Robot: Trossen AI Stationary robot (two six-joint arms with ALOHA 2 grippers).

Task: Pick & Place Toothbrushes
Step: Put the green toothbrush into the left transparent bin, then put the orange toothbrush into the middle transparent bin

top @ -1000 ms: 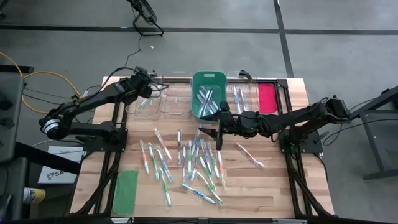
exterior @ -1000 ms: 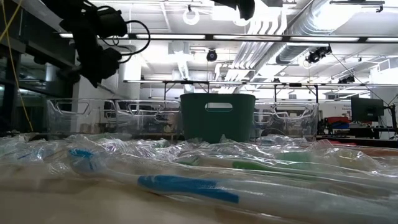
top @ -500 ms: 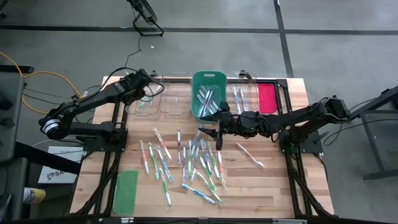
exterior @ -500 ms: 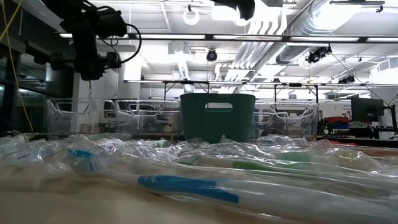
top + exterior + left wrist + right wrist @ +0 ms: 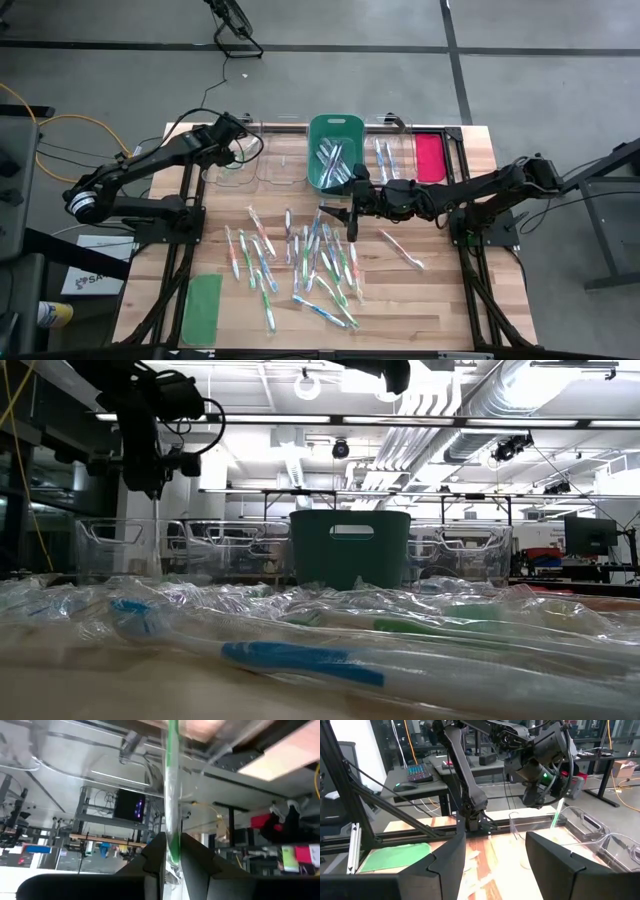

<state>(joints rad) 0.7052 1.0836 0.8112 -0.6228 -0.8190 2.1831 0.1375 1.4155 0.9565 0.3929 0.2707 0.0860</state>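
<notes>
Wooden tabletop (image 5: 440,290) is carrying scattered toothbrushes (image 5: 300,262) just before the green bin (image 5: 334,150). Nearer that bin, the right gripper (image 5: 340,215) is hovering over them, fingers spread, empty. Beyond, left of the bin, the left gripper (image 5: 236,146) is hanging over a clear bin (image 5: 232,168); its wrist view shows a green toothbrush (image 5: 173,795) standing between barely parted fingers (image 5: 197,862).

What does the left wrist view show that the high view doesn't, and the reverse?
Only the left wrist view: a green toothbrush standing between the left gripper's fingers, seen close.
Only the high view: loose toothbrushes spread on the table, the green bin, and the right gripper above the pile.
Both: the clear bin under the left gripper.
</notes>
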